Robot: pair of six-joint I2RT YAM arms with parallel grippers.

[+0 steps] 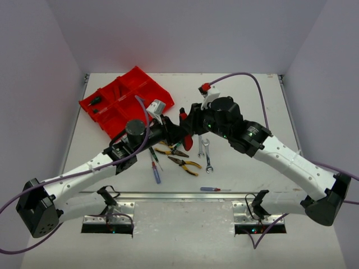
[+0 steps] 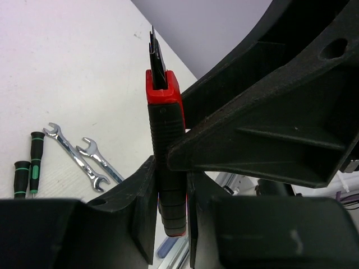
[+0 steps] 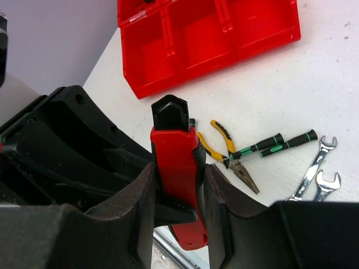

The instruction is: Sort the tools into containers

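Red-black knife [image 2: 165,129]: left pincer [image 2: 171,193], right pincer [image 3: 178,188]

Both arms are extended forward and angled inward, and the left gripper [image 2: 171,185] and right gripper [image 3: 178,190] are each clamped on the same utility knife [image 2: 165,126].

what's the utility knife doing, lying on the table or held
Held: the utility knife is clamped in both the left gripper and right gripper.
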